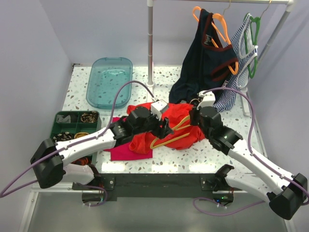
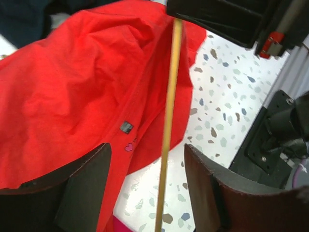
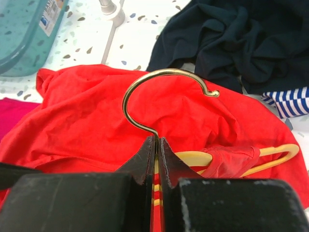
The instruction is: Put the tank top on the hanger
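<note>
The work surface is a white tabletop [image 1: 193, 157] speckled with grey and brown chips, enclosed at the rear and both sides by plain pale lilac walls [image 1: 96, 29]. A white upright pole [image 1: 150, 43] stands at the rear centre of the tabletop and carries a rail along the top of the overhead view. A navy top [image 1: 203, 63] with red trim hangs from this rail on an orange hanger [image 1: 219, 24], its lower part pooled on the surface. Beside it, a striped top [image 1: 241, 53] hangs on a green hanger [image 1: 253, 34]. A clear teal bin [image 1: 110, 81] lies at the rear left, and a green compartment tray [image 1: 77, 124] lies at the left edge. The tank top [image 1: 145, 140] lies crumpled at the centre of the tabletop, overlapping a flat magenta cloth [image 1: 123, 151] at its near left. The hanger [image 1: 171, 139] lies across the tank top, with one arm passing under a fold of the red fabric. The right gripper [image 3: 155, 145] has its jaws clenched on the hanger at the neck just below the metal hook. The left gripper [image 2: 145, 154] has its jaws released and spread wide. They straddle the hanger's thin bar without touching it, above the red fabric.
</note>
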Controlling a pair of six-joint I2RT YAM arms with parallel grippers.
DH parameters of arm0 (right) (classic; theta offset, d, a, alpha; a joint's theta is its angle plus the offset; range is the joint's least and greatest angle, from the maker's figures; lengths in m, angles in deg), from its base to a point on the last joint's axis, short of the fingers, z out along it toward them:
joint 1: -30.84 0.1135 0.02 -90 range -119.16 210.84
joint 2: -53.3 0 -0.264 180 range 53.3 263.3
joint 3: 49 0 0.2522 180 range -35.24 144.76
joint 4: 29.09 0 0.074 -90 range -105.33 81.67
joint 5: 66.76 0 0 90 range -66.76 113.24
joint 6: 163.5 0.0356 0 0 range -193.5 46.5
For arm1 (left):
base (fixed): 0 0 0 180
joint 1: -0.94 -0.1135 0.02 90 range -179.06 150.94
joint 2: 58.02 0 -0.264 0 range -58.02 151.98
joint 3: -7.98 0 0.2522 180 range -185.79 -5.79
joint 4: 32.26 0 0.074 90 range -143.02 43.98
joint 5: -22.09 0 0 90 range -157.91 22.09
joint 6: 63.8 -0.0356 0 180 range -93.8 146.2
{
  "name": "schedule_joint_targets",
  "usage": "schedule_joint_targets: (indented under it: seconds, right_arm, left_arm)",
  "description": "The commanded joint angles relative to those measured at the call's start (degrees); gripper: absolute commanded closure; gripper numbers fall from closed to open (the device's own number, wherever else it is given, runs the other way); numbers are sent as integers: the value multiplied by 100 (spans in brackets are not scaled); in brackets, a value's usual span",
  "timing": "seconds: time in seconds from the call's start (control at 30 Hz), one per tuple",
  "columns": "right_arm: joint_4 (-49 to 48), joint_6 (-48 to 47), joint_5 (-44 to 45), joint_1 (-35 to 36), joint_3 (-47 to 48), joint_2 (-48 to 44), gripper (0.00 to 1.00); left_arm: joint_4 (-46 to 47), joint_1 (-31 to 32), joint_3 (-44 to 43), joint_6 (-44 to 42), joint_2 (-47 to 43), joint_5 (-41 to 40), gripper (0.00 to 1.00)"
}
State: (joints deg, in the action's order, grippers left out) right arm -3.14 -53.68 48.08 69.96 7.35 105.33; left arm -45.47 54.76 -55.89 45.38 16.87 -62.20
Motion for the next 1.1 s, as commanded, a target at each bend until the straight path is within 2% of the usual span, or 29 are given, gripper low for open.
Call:
schedule_joint_targets:
  seconds: [0.0, 0.07, 0.2, 0.4, 0.6, 0.97, 1.07]
  right_arm:
    - [-269, -57, 407, 88, -49, -132, 100]
    - [-243, 13, 539, 140, -66, -132, 100]
    - [-173, 101, 741, 184, -66, -114, 100]
    - [-129, 260, 996, 255, -23, -9, 100]
    - [-102, 330, 1286, 413, 21, 88, 100]
    - [-14, 409, 1585, 562, 171, 202, 100]
    - [-6, 436, 1664, 580, 188, 246, 100]
  left_arm:
    - [-493, 14, -96, 314, -536, -1140, 32]
    - [-775, -30, -17, 637, -721, -1519, 35]
    - [-2064, -153, 71, 1236, -1090, -2581, 44]
    - [-2876, -170, 370, 1527, -855, -2813, 51]
    - [-2544, -153, 581, 1527, -414, -2620, 53]
    - [-1867, -144, 651, 1457, -89, -2242, 51]
    - [-1883, -144, 713, 1474, -2, -2302, 55]
